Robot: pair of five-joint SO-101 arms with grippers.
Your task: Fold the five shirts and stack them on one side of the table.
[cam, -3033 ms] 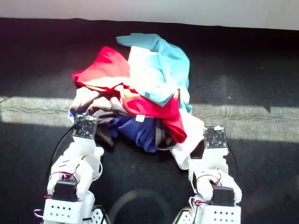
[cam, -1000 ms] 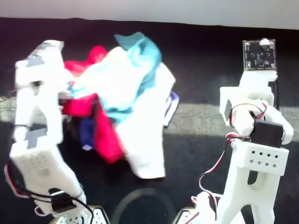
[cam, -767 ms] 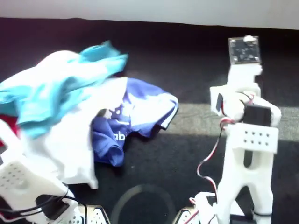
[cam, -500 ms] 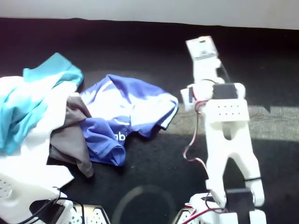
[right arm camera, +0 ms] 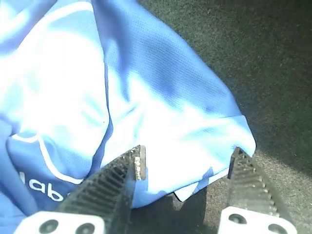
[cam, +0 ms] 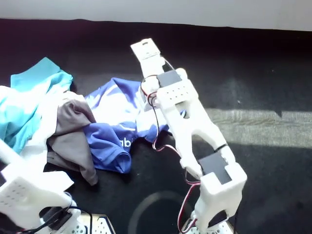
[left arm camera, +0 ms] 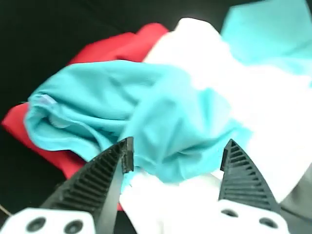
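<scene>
The right gripper (right arm camera: 189, 158) is hovering just over the blue shirt (cam: 114, 109), its toothed jaws standing wide apart with nothing between them, above the shirt's hem where the fabric is meeting the dark table (cam: 253, 73). In the high view the right arm (cam: 190, 122) is stretching diagonally from its base at the near edge out over that side of the shirt. The blue shirt is lying crumpled near the middle of the table, partly in sunlight. On the left arm's side it is touching a bunched grey shirt (cam: 73, 134), which is resting against a heap: a teal shirt (cam: 27, 97) draping over a white shirt (cam: 31, 148), with a red shirt (left arm camera: 109, 46) peeking out beneath. The left gripper (left arm camera: 178, 146) is hanging above this heap, jaws spread and gripping nothing, teal fabric lying under the gap
</scene>
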